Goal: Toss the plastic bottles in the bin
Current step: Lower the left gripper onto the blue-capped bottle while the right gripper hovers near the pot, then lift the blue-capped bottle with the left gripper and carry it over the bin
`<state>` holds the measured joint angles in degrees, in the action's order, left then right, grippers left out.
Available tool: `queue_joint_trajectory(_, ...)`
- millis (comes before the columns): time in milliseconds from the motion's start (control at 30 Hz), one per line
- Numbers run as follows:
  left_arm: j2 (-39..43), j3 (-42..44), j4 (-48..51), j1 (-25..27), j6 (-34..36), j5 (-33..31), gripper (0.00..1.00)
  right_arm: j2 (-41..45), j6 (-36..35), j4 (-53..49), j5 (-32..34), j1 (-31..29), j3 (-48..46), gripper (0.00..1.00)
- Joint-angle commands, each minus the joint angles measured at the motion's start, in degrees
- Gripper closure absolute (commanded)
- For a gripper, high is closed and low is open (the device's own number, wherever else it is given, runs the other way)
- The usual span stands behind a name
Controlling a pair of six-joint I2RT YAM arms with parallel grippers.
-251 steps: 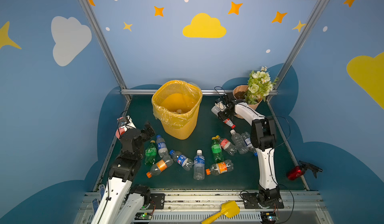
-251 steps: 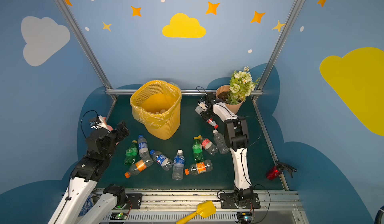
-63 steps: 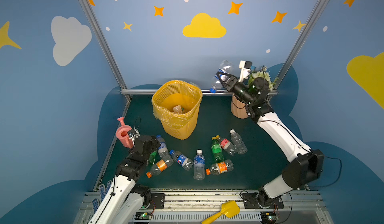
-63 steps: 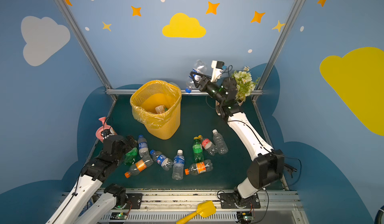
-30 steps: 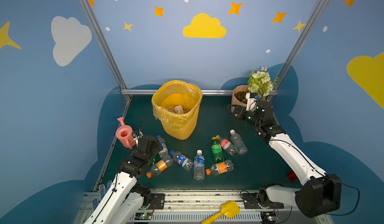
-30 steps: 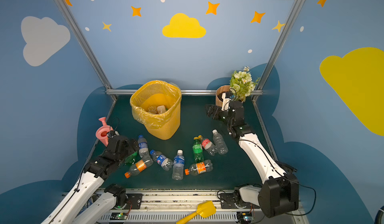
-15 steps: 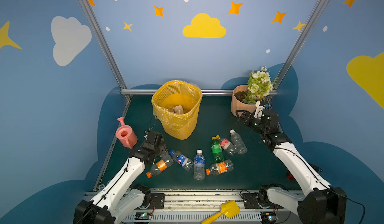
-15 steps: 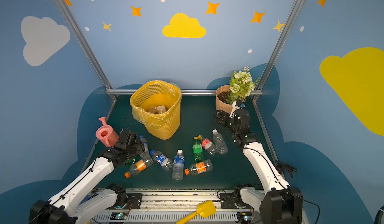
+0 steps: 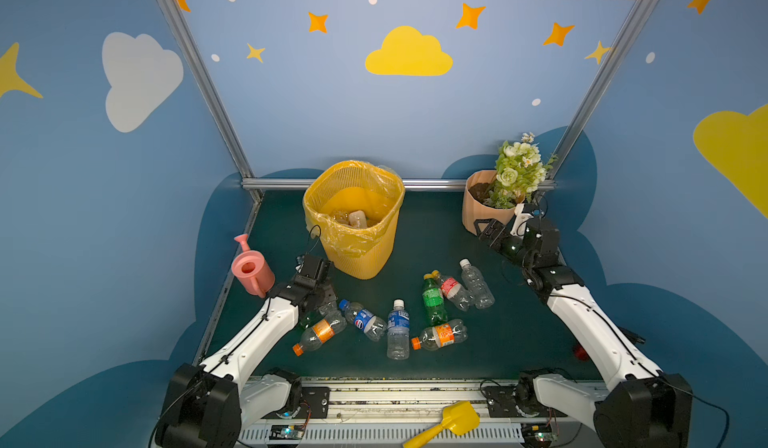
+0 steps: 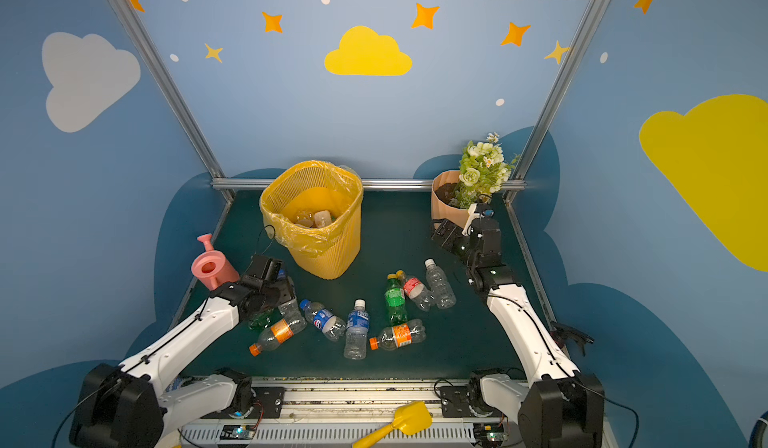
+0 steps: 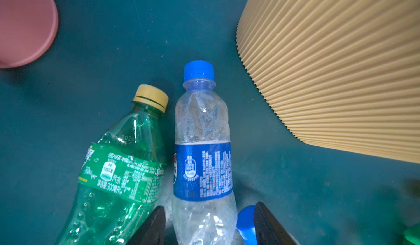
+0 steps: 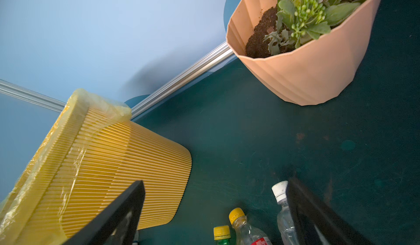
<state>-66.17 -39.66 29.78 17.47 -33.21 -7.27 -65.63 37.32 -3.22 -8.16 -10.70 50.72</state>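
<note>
Several plastic bottles lie on the green mat in both top views, among them an orange-label one (image 9: 322, 331) and a green one (image 9: 432, 300). More lie inside the yellow bin (image 9: 357, 259) (image 10: 324, 255). My left gripper (image 11: 204, 225) (image 9: 324, 302) is low by the bin's base. It is open over a clear blue-label bottle (image 11: 202, 164), with another bottle's blue cap (image 11: 246, 223) wedged against one finger. A green bottle (image 11: 118, 175) lies alongside. My right gripper (image 12: 216, 182) (image 9: 488, 234) hangs open and empty in front of the flower pot, beyond a white-capped bottle (image 12: 283, 212).
A pink watering can (image 9: 249, 269) stands left of my left arm. The peach flower pot (image 9: 484, 213) with flowers sits at the back right. A yellow scoop (image 9: 453, 421) lies on the front rail. Metal frame posts and blue walls bound the mat.
My left gripper has shifted toward the bin and its jaws are open over the blue-label bottle. My right arm has swung down and right, away from the bin, still open.
</note>
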Motion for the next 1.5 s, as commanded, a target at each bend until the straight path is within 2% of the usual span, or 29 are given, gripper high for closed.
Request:
queue_joint_trajectory(0,-2.1,-1.9,0.1,-0.4,0.3,-1.3,0.38,-0.6,1.0,0.9,-0.8,0.3,-0.4,0.04)
queue_joint_trajectory(767,-14.6,-2.6,-5.4,-1.8,2.0,1.4,0.36,-0.5,1.6,0.5,-1.4,1.2,-1.1,0.04)
queue_joint_trajectory(867,-15.0,-2.3,-5.8,-1.9,2.0,1.7,0.39,-0.3,1.6,0.4,-1.4,1.3,-1.2,0.04)
queue_joint_trajectory(1033,-13.0,-1.6,-5.4,-1.8,1.9,1.5,0.47,-0.2,2.1,0.6,-1.6,1.6,-1.7,0.04)
queue_joint_trajectory(1233,-8.2,-0.8,-3.9,-1.9,1.8,0.0,0.52,-0.5,2.9,1.2,-2.0,1.6,-2.1,0.04)
queue_joint_trajectory(1467,-1.4,0.5,-1.7,-1.8,0.3,-1.7,0.53,-0.5,3.4,1.5,-2.4,1.7,-2.2,0.04)
